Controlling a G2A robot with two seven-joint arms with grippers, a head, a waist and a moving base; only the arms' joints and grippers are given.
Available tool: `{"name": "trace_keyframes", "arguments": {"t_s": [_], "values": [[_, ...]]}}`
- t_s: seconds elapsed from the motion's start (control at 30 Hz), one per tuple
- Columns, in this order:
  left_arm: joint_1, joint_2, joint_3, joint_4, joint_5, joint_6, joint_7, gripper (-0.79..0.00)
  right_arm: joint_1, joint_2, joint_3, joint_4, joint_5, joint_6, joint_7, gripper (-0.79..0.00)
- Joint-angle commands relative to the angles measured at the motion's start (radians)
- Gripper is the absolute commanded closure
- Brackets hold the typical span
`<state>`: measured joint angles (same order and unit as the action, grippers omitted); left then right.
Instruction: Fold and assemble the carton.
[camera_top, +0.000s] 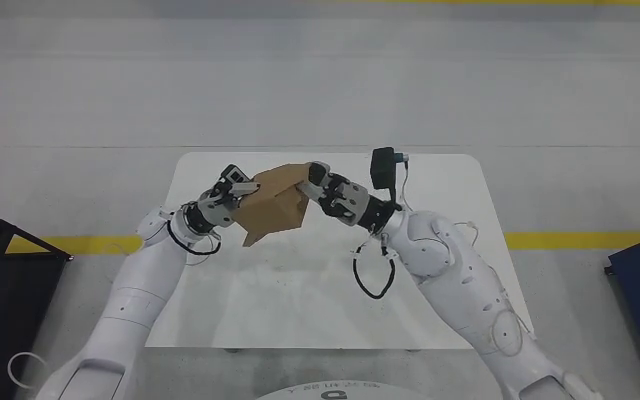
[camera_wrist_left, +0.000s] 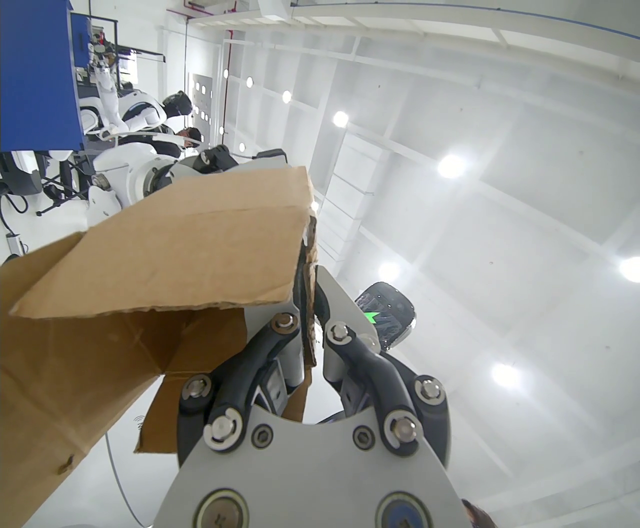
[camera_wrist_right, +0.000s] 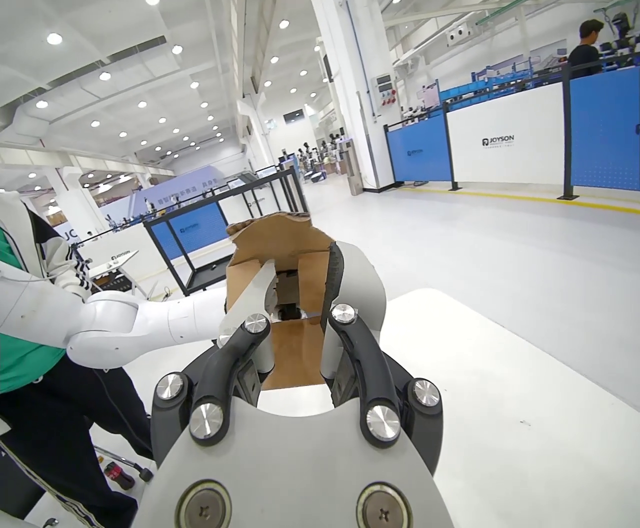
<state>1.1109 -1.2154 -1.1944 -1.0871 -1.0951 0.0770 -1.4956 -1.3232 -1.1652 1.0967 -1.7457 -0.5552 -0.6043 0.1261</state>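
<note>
Currently | left gripper clamps carton | right gripper astride carton, grip unclear

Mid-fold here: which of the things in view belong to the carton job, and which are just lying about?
In the job:
carton, held up over the table
left tool, clamped on the carton's edge
right tool, at the carton's other end

Lying about:
bottle, on the floor
</note>
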Motion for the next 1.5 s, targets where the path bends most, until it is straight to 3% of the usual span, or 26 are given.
{"name": "trace_keyframes", "arguments": {"t_s": [0.0,0.17,0.27,0.37,0.43,0.47,0.5,0.53,0.67,0.9,1.17,1.23,1.47], "values": [[-0.003,0.000,-0.004,0.002,0.002,-0.006,0.002,0.000,0.000,0.000,0.013,0.006,0.028,0.003,-0.007,-0.268],[-0.010,0.005,-0.025,0.010,0.031,-0.052,0.011,0.000,-0.023,0.009,0.077,0.010,0.169,-0.029,0.013,-0.268],[-0.010,0.008,-0.038,0.010,0.047,-0.085,0.016,0.000,-0.039,0.014,0.088,0.009,0.318,-0.069,0.088,-0.259],[-0.010,0.011,-0.049,0.005,0.078,-0.127,0.027,0.000,-0.044,0.023,0.090,0.001,0.445,-0.074,0.213,-0.240],[-0.009,0.012,-0.054,0.000,0.092,-0.148,0.032,0.000,-0.036,0.029,0.083,-0.005,0.499,-0.020,0.326,-0.256],[-0.008,0.012,-0.056,-0.001,0.092,-0.151,0.033,0.000,-0.030,0.030,0.078,-0.007,0.505,-0.002,0.353,-0.354],[-0.008,0.013,-0.057,-0.004,0.100,-0.160,0.035,0.000,-0.018,0.029,0.066,-0.006,0.531,0.024,0.385,-0.576],[-0.008,0.014,-0.058,-0.006,0.107,-0.166,0.036,0.000,-0.008,0.028,0.054,0.000,0.554,0.036,0.409,-0.566],[-0.005,0.015,-0.062,-0.015,0.132,-0.195,0.045,0.000,0.030,0.025,0.026,0.024,0.608,0.052,0.475,-0.394],[0.004,0.020,-0.071,-0.030,0.191,-0.259,0.069,0.000,0.064,0.021,0.006,0.045,0.678,0.055,0.523,-0.376],[0.012,0.025,-0.086,-0.043,0.226,-0.300,0.086,0.000,0.059,0.023,0.044,0.056,0.723,0.051,0.497,-0.391],[0.012,0.029,-0.091,-0.049,0.280,-0.336,0.098,0.000,0.056,0.025,0.047,0.055,0.740,0.054,0.520,-0.422],[0.020,0.032,-0.090,-0.071,0.320,-0.376,0.118,0.000,0.083,0.019,-0.007,0.085,0.792,0.094,0.602,-0.391]]}}
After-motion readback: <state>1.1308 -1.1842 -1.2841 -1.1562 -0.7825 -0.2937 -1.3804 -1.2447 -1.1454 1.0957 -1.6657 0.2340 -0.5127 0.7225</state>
